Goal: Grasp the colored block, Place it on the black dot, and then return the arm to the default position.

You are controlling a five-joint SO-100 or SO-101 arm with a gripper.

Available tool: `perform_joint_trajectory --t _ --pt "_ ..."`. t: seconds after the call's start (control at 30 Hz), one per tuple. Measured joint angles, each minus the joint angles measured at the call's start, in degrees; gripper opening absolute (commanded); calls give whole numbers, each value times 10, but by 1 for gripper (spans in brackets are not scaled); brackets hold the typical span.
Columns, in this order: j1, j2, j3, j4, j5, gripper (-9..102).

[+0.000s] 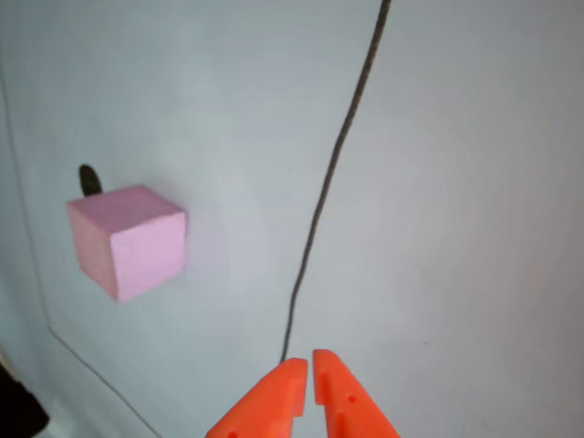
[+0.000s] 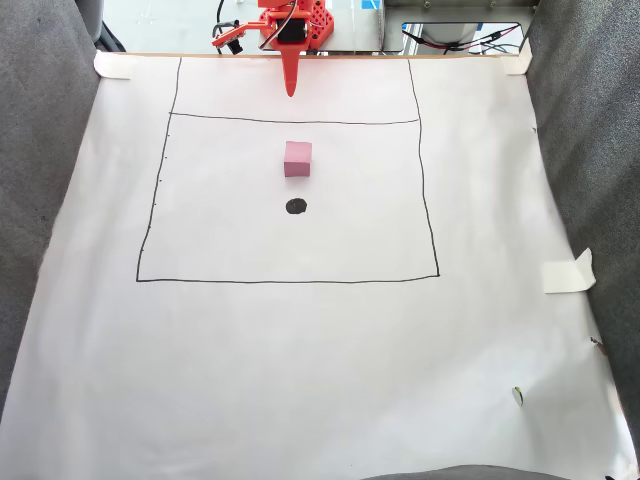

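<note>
One block (image 2: 297,158) sits near the worktop's far edge, just short of the dot (image 2: 296,206) — not yet on it. The tool (image 1: 304,363) hangs well apart, jaws nearly closed on nothing (moving slowly). The other view half hides the dot behind the block; the fixed view shows the gap.
</note>
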Motion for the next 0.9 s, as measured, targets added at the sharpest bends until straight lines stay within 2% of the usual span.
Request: perform_joint_trajectory --t 0.23,0.53,0.67,0.9 --pt "0 -195 -177 20 28 0" --pt "4 -517 -383 -62 46 0" --pt "6 -646 -493 -61 67 0" --pt "-31 -768 -622 -34 105 0"
